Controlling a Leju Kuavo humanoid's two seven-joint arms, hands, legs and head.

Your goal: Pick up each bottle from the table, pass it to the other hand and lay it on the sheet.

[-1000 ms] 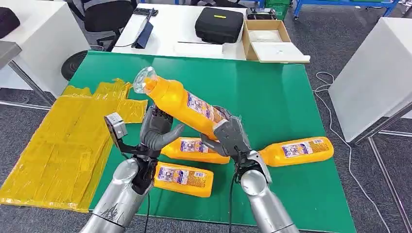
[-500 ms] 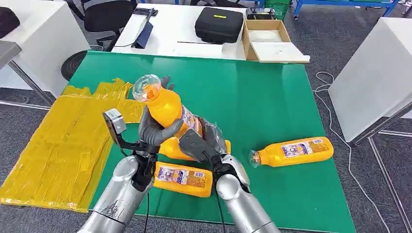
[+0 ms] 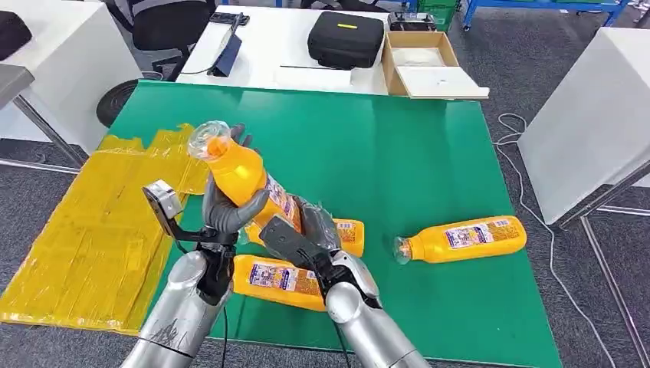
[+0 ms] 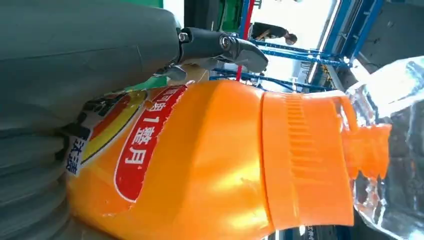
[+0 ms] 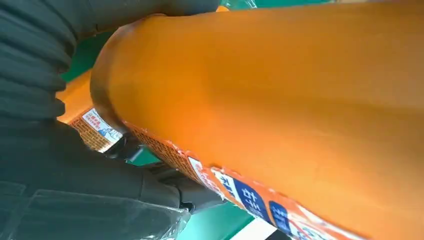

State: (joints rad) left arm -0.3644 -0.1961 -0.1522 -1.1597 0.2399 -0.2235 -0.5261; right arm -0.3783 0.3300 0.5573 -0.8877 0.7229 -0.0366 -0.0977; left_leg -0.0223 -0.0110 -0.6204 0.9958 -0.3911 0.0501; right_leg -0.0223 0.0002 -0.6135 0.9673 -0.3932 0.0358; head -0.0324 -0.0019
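Sheet: the yellow sheet (image 3: pixel 92 230) lies crumpled over the counter's left edge, at the left of the frame.
Left hand: the left hand (image 3: pixel 224 205), left of centre, is open around the raised bottle just below its neck; the thumb crosses the front and dark fingers show behind.
Held bottle: the orange bottle (image 3: pixel 244 178) tilts with its clear-capped top toward the upper left, above the counter (image 3: pixel 398 153).
Right hand: the right hand (image 3: pixel 306 238), just right of the left one, grips the same bottle's lower end.
Other bottles: two lie on their sides under the hands, one (image 3: pixel 277 280) at lower centre, another (image 3: pixel 346 234) partly hidden.
Far bottle: one more (image 3: pixel 464 238) lies at the right, cap pointing left.
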